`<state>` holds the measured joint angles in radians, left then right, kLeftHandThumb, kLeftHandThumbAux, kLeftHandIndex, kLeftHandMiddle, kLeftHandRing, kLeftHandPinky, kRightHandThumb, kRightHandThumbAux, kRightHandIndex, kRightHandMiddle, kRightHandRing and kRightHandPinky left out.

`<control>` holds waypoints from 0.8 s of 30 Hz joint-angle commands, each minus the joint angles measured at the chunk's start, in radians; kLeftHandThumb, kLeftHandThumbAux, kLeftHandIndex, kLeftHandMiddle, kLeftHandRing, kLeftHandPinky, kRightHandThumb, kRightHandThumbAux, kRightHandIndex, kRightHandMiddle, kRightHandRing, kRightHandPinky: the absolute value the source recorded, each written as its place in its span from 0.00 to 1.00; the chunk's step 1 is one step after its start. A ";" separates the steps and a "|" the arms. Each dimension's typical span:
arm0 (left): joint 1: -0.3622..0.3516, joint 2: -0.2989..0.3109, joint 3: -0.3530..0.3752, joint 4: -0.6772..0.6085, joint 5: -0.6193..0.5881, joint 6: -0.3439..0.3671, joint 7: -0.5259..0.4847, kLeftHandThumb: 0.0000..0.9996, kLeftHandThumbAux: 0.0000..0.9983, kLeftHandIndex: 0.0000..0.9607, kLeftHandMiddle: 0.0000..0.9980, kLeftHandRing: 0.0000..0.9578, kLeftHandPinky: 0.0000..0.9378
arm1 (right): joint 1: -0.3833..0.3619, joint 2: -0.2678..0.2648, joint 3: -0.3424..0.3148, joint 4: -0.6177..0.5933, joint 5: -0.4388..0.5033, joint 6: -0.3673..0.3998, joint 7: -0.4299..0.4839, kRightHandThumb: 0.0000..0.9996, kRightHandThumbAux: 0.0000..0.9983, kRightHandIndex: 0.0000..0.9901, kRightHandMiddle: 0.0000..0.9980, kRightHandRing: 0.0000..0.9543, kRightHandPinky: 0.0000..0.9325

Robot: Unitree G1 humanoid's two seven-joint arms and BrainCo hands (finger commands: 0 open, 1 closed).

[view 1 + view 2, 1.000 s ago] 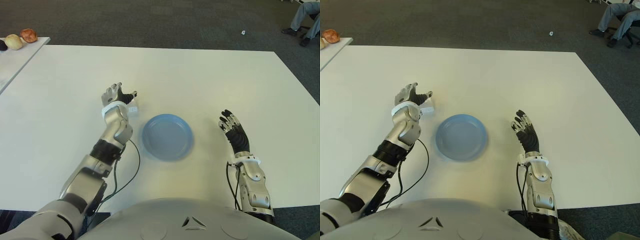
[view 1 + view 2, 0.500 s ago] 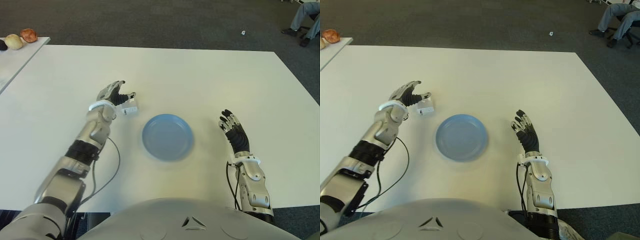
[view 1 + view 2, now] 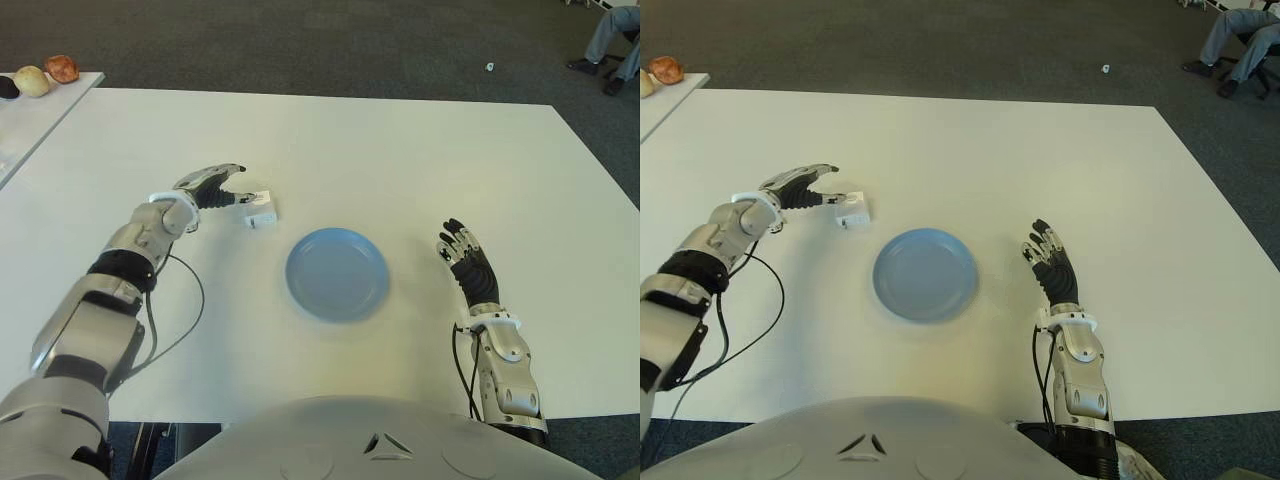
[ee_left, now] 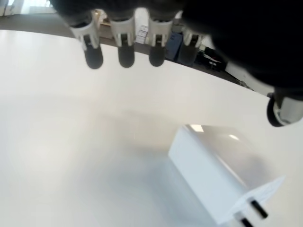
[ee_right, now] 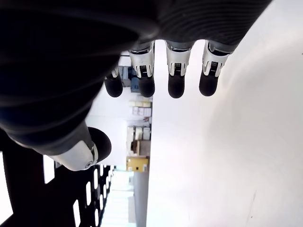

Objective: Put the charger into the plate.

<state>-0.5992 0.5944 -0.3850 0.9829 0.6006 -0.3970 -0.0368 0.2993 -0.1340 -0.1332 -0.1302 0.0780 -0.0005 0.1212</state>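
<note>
A small white charger (image 3: 259, 208) lies on the white table, its two prongs visible in the left wrist view (image 4: 222, 180). My left hand (image 3: 214, 187) hovers just to its left, fingers spread and open, holding nothing; its fingertips (image 4: 126, 55) hang above the table beside the charger. The round blue plate (image 3: 337, 273) sits to the right of and nearer than the charger, with nothing in it. My right hand (image 3: 462, 255) shows to the right of the plate, fingers relaxed and open.
The white table (image 3: 400, 160) stretches wide on all sides. A second table at the far left carries some round fruit-like items (image 3: 45, 75). A seated person's legs (image 3: 608, 40) show at the far right on the dark carpet.
My left arm has swung outward to the left, and the hand now approaches the charger from the left side rather than from the near side. The charger, plate and right hand have not moved.
</note>
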 commanded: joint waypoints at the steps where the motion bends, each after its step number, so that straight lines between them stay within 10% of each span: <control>1: -0.049 0.004 -0.037 0.134 0.036 -0.089 0.043 0.25 0.33 0.00 0.00 0.00 0.00 | 0.011 -0.002 0.003 -0.006 -0.006 -0.009 0.001 0.00 0.62 0.01 0.09 0.07 0.05; 24: -0.078 0.024 -0.185 0.296 0.166 -0.224 0.222 0.19 0.42 0.00 0.00 0.00 0.00 | 0.020 -0.008 -0.021 -0.008 0.019 -0.004 0.016 0.00 0.63 0.01 0.09 0.07 0.05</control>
<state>-0.6869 0.6189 -0.5431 1.2605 0.7361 -0.6149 0.1817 0.3144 -0.1409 -0.1463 -0.1452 0.0855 -0.0036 0.1344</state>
